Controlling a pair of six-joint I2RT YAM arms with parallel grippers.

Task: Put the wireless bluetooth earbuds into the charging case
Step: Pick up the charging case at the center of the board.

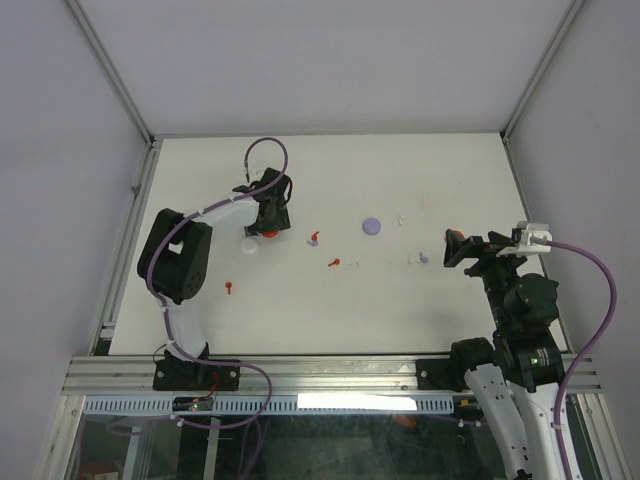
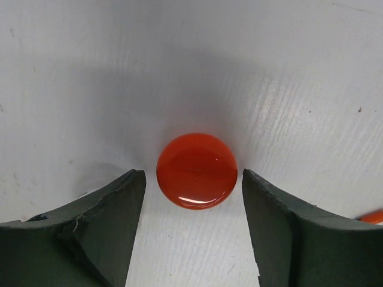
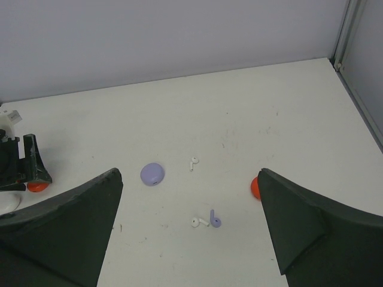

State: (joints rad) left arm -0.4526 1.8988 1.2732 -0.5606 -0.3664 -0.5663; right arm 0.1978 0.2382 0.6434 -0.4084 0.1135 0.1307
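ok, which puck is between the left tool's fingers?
The red puck, between the fingers of the left tool, gaps both sides. The white puck sits just outside; the purple puck lies mid-table.

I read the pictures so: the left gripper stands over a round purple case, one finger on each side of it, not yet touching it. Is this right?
Almost. The round case under the left gripper is red, not purple, as the left wrist view shows. The rest holds: one finger stands on each side of it, not yet touching it.
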